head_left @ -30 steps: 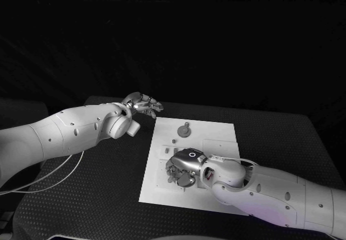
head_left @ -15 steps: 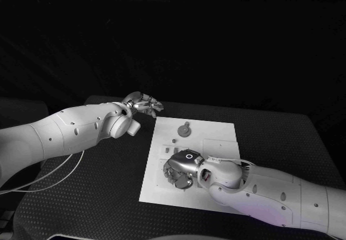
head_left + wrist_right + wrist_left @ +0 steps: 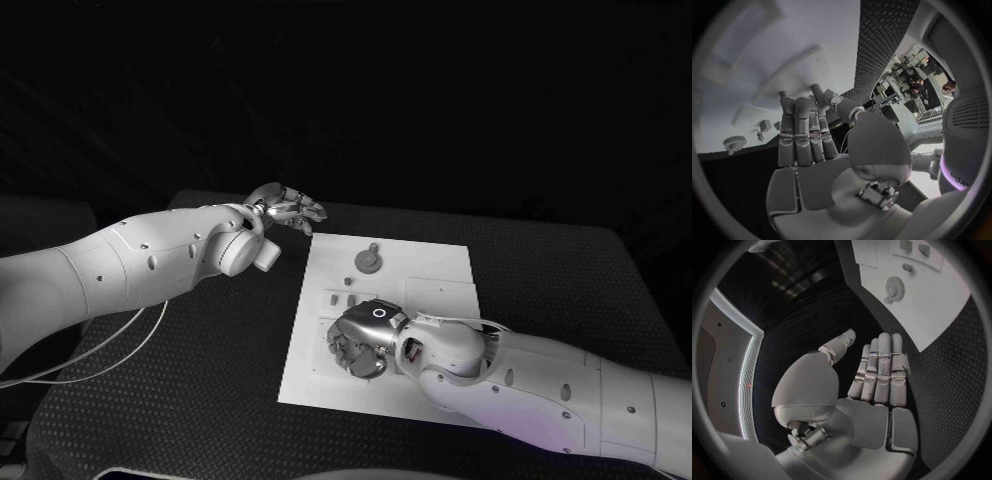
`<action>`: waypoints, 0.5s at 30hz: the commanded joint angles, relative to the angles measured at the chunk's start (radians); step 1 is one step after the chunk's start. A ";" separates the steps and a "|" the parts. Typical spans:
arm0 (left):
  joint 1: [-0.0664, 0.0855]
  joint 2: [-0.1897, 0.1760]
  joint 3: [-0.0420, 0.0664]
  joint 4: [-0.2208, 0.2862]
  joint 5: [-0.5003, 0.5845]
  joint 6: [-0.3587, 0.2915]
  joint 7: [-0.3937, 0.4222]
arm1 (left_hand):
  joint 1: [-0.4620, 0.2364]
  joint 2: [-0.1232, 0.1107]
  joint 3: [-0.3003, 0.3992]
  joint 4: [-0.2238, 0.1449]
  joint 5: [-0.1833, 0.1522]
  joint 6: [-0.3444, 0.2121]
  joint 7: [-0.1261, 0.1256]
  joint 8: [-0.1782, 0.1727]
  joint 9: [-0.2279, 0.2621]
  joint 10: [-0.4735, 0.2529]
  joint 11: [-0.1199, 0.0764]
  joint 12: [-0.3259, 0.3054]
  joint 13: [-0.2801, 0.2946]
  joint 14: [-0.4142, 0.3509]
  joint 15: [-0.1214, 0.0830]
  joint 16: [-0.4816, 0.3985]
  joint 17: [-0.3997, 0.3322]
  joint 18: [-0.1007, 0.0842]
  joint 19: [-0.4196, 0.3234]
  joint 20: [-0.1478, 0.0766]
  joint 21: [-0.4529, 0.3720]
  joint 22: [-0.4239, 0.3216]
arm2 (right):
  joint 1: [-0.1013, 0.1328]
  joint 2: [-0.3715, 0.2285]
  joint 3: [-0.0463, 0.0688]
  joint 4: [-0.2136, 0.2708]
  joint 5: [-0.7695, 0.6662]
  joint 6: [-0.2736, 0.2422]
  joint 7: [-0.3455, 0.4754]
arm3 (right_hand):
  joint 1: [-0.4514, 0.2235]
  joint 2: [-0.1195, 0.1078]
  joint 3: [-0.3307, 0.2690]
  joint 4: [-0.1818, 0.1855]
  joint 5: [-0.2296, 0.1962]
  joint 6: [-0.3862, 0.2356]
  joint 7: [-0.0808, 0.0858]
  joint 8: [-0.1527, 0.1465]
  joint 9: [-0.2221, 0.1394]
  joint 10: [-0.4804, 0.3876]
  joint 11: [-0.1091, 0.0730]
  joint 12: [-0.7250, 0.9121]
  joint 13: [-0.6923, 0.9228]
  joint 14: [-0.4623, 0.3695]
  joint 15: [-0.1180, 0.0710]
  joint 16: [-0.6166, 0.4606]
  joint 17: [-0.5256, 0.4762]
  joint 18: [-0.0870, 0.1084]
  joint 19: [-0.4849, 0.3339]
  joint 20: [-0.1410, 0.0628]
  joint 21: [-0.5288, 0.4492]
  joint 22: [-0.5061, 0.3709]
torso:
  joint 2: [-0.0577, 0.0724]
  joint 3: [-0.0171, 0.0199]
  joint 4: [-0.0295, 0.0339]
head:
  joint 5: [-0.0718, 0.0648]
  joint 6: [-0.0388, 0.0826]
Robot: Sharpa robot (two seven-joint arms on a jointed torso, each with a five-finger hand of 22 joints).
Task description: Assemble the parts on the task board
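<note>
The white task board (image 3: 427, 272) lies in the middle of the table. A round gear-like part (image 3: 369, 262) sits near its far edge, and small parts (image 3: 342, 299) lie by its left edge. My right hand (image 3: 362, 342) is low over the board's near left area, fingers pointing down at it. In the right wrist view that hand (image 3: 811, 145) has its fingers straight and side by side with a small part between thumb and fingertips, facing the board (image 3: 767, 60) and the gear (image 3: 734, 145). My left hand (image 3: 284, 208) hovers off the board's far left corner, fingers flat and holding nothing (image 3: 876, 382).
The black textured table (image 3: 216, 360) surrounds the board, with bare room on both sides. The left wrist view shows the board (image 3: 942, 300) with the gear (image 3: 894, 288) beyond the fingertips. A white cable (image 3: 123, 350) hangs under my left arm.
My right hand has shifted slightly left over the board's near left area. The left hand has stayed where it was.
</note>
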 commanded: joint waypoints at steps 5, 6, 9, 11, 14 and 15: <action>0.003 0.000 0.001 0.002 0.005 0.011 0.006 | -0.001 0.002 -0.001 0.005 -0.001 -0.007 0.000 0.006 -0.002 -0.009 0.001 0.004 -0.001 0.007 0.002 -0.004 0.001 0.005 0.008 -0.002 -0.003 0.001 | -0.008 0.000 -0.006 -0.002 0.036 0.002 0.022 | -0.033 -0.063 -0.028 0.003 -0.006 -0.050 0.020 -0.030 -0.018 -0.067 0.029 -0.043 -0.022 -0.025 0.030 0.012 0.008 0.013 -0.024 0.005 0.007 0.024 | 0.000 0.0008 -0.0002 | -0.001 0.000; 0.003 0.000 0.001 0.002 0.005 0.011 0.006 | 0.000 0.002 -0.001 0.005 -0.001 -0.007 0.000 0.006 -0.002 -0.009 0.001 0.004 -0.001 0.007 0.002 -0.004 0.002 0.005 0.008 -0.002 -0.003 0.001 | -0.008 -0.001 -0.006 -0.002 0.037 -0.001 0.022 | -0.035 -0.068 -0.034 0.002 -0.007 -0.058 0.024 -0.034 -0.020 -0.080 0.034 -0.051 -0.026 -0.034 0.035 0.014 0.009 0.012 -0.032 0.006 0.007 0.024 | 0.000 0.0010 -0.0003 | -0.001 0.000; 0.003 0.000 0.001 0.002 0.005 0.012 0.006 | 0.000 0.002 -0.001 0.005 -0.001 -0.007 0.000 0.006 -0.002 -0.009 0.001 0.004 -0.001 0.007 0.002 -0.004 0.002 0.005 0.008 -0.002 -0.004 0.001 | -0.008 -0.003 -0.006 -0.002 0.037 -0.015 0.019 | -0.032 -0.079 -0.044 0.004 -0.007 -0.073 0.030 -0.041 -0.026 -0.113 0.049 -0.069 -0.038 -0.055 0.050 0.022 0.014 0.010 -0.050 0.010 0.009 0.024 | 0.000 0.0010 -0.0003 | -0.001 0.000; 0.003 0.000 0.001 0.002 0.005 0.012 0.005 | 0.000 0.002 -0.001 0.005 -0.001 -0.007 0.000 0.006 -0.002 -0.009 0.001 0.004 -0.001 0.007 0.002 -0.004 0.002 0.005 0.008 -0.002 -0.004 0.001 | -0.008 -0.004 -0.006 -0.002 0.038 -0.030 0.017 | -0.029 -0.084 -0.045 0.006 -0.006 -0.080 0.035 -0.045 -0.028 -0.122 0.052 -0.070 -0.043 -0.064 0.054 0.027 0.015 0.009 -0.057 0.012 0.010 0.024 | 0.000 0.0012 -0.0004 | -0.001 0.001; 0.003 0.000 0.001 0.002 0.005 0.012 0.005 | 0.000 0.002 -0.002 0.005 -0.001 -0.007 0.000 0.006 -0.002 -0.009 0.001 0.004 -0.001 0.007 0.002 -0.004 0.002 0.005 0.008 -0.002 -0.004 0.001 | -0.008 -0.008 -0.006 0.000 0.038 -0.040 0.015 | -0.025 -0.095 -0.044 0.010 -0.006 -0.098 0.043 -0.052 -0.033 -0.142 0.059 -0.072 -0.052 -0.078 0.061 0.034 0.016 0.007 -0.068 0.015 0.013 0.023 | 0.000 0.0011 -0.0001 | -0.002 0.001; 0.003 0.000 0.001 0.002 0.005 0.012 0.005 | 0.000 0.002 -0.002 0.005 -0.001 -0.007 0.000 0.006 -0.002 -0.009 0.001 0.004 -0.001 0.007 0.002 -0.004 0.002 0.005 0.008 -0.002 -0.004 0.002 | -0.008 -0.009 -0.006 0.001 0.038 -0.047 0.015 | -0.024 -0.097 -0.043 0.012 -0.006 -0.099 0.044 -0.052 -0.034 -0.146 0.061 -0.072 -0.054 -0.080 0.062 0.036 0.017 0.007 -0.070 0.015 0.014 0.023 | 0.000 0.0011 -0.0001 | -0.002 0.001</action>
